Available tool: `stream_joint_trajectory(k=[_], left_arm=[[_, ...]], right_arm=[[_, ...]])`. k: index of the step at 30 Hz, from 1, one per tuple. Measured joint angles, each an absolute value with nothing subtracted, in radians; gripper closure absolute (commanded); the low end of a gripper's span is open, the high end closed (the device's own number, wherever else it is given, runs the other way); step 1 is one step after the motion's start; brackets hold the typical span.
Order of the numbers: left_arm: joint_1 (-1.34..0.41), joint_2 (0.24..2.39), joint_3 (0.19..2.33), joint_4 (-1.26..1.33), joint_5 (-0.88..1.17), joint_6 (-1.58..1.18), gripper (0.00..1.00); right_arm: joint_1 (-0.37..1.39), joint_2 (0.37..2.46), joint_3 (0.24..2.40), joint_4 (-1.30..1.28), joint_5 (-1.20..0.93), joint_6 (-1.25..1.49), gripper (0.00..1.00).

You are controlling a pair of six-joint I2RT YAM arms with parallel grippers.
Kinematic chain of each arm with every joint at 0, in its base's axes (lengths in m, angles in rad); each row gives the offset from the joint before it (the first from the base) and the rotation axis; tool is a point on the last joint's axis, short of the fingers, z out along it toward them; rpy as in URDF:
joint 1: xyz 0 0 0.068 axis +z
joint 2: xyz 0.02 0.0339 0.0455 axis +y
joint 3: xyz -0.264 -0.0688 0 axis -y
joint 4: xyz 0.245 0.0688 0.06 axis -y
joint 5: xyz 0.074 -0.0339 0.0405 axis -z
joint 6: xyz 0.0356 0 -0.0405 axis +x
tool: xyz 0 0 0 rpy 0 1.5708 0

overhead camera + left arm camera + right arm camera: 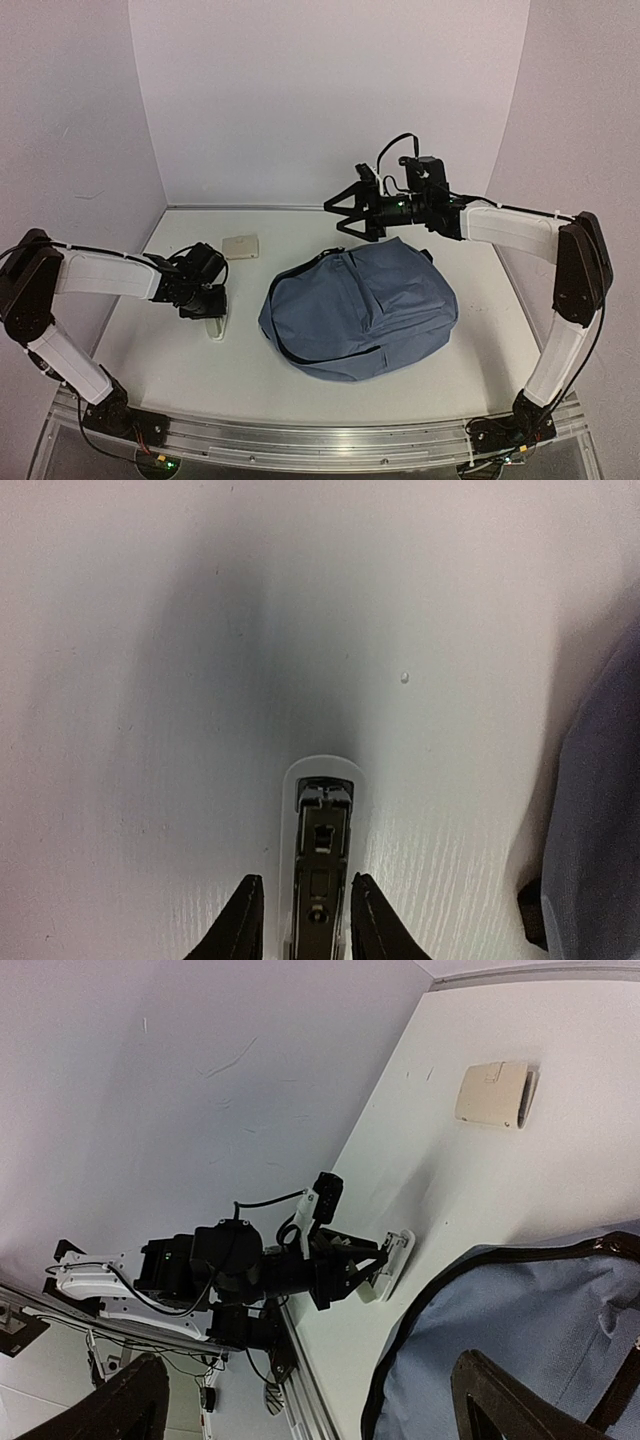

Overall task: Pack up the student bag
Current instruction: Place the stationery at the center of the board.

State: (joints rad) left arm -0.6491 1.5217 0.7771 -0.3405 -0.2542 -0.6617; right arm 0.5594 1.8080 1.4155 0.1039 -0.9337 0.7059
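The student bag (360,305) is a blue-grey backpack with black zipper lines, lying flat on the middle of the white table. It also shows in the right wrist view (520,1340) and at the right edge of the left wrist view (600,810). A white stapler (215,328) lies on the table left of the bag. My left gripper (203,300) is low over it. Its jaws stand narrowly open on either side of the stapler (322,850), with a thin gap on the left side. My right gripper (345,215) is wide open and empty, held above the bag's far edge.
A flat beige box (240,246) lies near the back wall, left of the bag; it also shows in the right wrist view (492,1093). White walls close the table on the left, back and right. A metal rail (320,440) runs along the near edge.
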Motion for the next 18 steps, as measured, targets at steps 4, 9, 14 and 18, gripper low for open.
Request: stream_joint_trajectory(k=[4, 9, 14, 18], left_arm=[[-0.648, 1.560, 0.810, -0.354, -0.254, -0.657, 0.65], [-0.651, 1.612, 0.837, -0.367, -0.213, -0.661, 0.46], [-0.653, 1.621, 0.859, -0.407, -0.184, -0.666, 0.31], [-0.653, 1.617, 0.902, -0.460, -0.176, -0.691, 0.31]], right_arm=[[0.559, 1.808, 1.415, 0.104, -0.938, 0.707, 0.02], [0.559, 1.808, 1.415, 0.104, -0.944, 0.707, 0.02], [0.559, 1.808, 1.415, 0.104, -0.953, 0.707, 0.02], [0.559, 1.808, 1.413, 0.104, -0.957, 0.707, 0.02]])
